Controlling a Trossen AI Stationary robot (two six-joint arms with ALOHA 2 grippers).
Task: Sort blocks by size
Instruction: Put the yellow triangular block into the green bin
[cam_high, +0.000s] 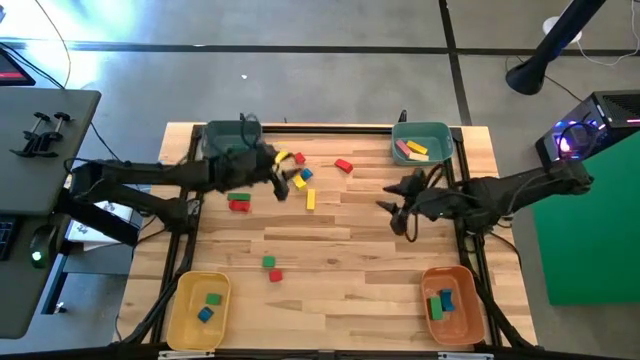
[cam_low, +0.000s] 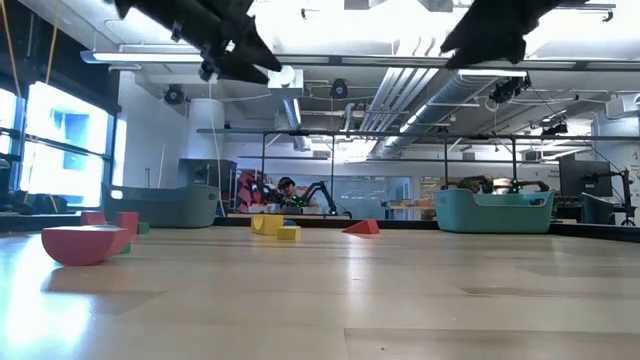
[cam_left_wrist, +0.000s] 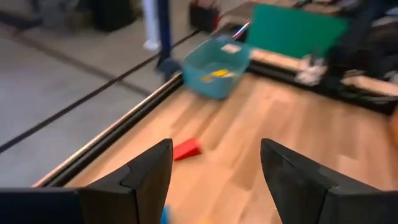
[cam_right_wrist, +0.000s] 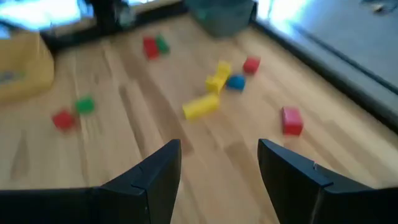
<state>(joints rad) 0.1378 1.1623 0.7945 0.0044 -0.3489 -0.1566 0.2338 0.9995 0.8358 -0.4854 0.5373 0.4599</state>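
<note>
We see both pairs of dark, blocky fingers spread apart, holding nothing: the left gripper (cam_left_wrist: 214, 180) above a red wedge (cam_left_wrist: 186, 149), the right gripper (cam_right_wrist: 219, 177) facing scattered painted blocks (cam_right_wrist: 200, 107) on the pale wood-grain surface (cam_high: 340, 245).

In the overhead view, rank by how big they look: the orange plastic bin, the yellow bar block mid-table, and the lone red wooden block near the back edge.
1. Orange plastic bin, by far the largest.
2. Yellow bar block and lone red wooden block: too alike to rank; the bar is longer but thinner.

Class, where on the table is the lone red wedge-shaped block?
In the high view, the red wedge block lies near the far edge, between the two teal bins, right of the central block cluster.
</note>
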